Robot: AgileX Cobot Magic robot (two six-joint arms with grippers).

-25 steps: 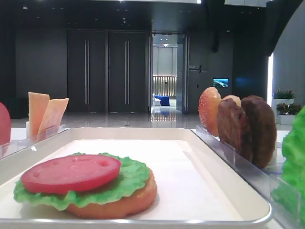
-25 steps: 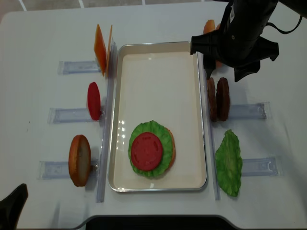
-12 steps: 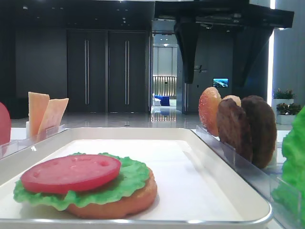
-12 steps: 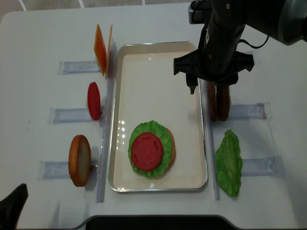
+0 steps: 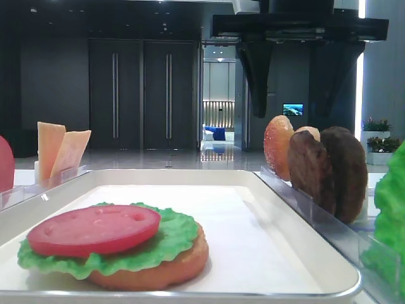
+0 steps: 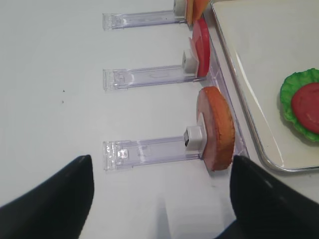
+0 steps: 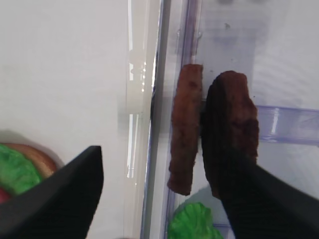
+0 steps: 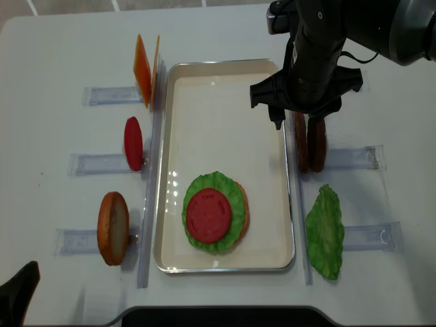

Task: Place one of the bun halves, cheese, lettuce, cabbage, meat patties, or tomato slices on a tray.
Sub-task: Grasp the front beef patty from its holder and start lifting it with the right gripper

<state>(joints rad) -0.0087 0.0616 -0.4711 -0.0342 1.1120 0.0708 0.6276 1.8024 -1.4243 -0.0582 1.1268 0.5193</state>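
Note:
The cream tray (image 8: 225, 88) holds a bun half (image 5: 183, 263) topped with lettuce (image 8: 235, 194) and a tomato slice (image 8: 208, 215). Two brown meat patties (image 8: 317, 146) stand on edge in a clear rack just right of the tray. My right gripper (image 8: 298, 124) hangs open right above them, one finger (image 7: 60, 194) over the tray rim side and the other over the outer patty (image 7: 232, 124); nothing is held. Far to the left, my left gripper (image 6: 159, 199) is open over bare table near an upright bun half (image 6: 215, 129).
Clear racks flank the tray. The left ones carry cheese slices (image 8: 144, 68), a tomato slice (image 8: 133, 143) and a bun half (image 8: 113, 227). On the right, a lettuce leaf (image 8: 323, 231) lies in front of the patties and another bun half (image 5: 278, 147) stands behind them.
The right arm has swung from the back right corner to above the patties and come down a little. Its jaws stayed open. The left gripper has not moved.

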